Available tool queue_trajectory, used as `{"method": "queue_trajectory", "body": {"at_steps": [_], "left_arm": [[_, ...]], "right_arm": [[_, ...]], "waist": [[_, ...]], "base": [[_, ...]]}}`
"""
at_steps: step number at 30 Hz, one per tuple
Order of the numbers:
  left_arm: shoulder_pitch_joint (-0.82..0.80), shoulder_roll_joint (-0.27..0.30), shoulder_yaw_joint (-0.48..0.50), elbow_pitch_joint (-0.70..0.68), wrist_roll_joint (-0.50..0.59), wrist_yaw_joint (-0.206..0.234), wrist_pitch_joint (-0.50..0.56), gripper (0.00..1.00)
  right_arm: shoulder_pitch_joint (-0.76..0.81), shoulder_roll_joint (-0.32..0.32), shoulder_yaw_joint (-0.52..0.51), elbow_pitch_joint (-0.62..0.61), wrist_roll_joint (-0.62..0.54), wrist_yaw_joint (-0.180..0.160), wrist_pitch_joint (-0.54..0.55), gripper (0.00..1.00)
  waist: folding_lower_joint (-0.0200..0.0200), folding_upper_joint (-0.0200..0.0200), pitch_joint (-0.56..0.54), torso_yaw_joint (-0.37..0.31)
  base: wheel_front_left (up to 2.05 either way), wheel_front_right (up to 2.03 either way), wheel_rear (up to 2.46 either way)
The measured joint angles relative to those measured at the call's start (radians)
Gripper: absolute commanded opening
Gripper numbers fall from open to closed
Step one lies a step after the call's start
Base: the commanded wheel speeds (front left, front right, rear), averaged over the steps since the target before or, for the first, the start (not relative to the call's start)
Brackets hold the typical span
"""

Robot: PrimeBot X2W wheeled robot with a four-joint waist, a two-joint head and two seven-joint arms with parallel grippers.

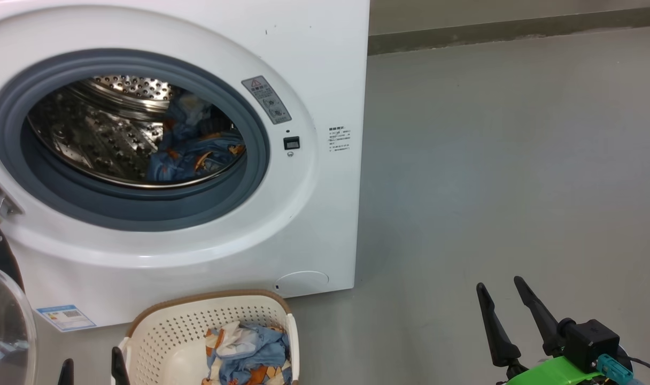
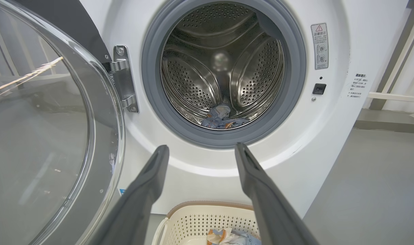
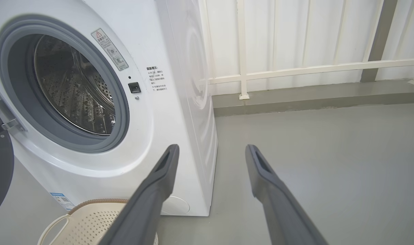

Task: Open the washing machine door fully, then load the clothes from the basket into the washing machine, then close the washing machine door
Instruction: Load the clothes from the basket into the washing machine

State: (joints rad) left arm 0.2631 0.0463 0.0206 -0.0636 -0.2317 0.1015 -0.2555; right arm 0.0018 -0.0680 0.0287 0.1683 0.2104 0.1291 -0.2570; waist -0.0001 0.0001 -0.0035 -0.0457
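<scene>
Door [image 2: 40, 136] stands open, leftward (on its hinge [image 2: 122, 80]).

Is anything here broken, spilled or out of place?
Nothing stands out. The washing machine door hangs open, and clothes lie in the drum and in the basket in front of the machine.

The big round washing machine door [image 1: 1, 321], with its clear glass bowl, is cut off by the head view's left edge. The cream-white perforated plastic basket [image 1: 159, 331] and the light-blue clothes [image 1: 250, 353] in it run off the bottom edge, as do the dark fingers of the left gripper [image 1: 91, 363]. The print on the grey warning sticker [image 1: 266, 100] is too small to read.
</scene>
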Motion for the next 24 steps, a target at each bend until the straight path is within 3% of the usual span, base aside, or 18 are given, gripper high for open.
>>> {"method": "queue_trajectory", "body": {"at_steps": [24], "left_arm": [[-0.001, 0.000, -0.029, 0.010, -0.002, 0.001, 0.000, 1.00]], "right_arm": [[0.000, 0.000, -0.003, -0.005, 0.000, 0.000, 0.000, 1.00]], "waist": [[0.0001, 0.0000, 0.056, 0.008]], "base": [[0.00, 0.00, 0.00]]}}
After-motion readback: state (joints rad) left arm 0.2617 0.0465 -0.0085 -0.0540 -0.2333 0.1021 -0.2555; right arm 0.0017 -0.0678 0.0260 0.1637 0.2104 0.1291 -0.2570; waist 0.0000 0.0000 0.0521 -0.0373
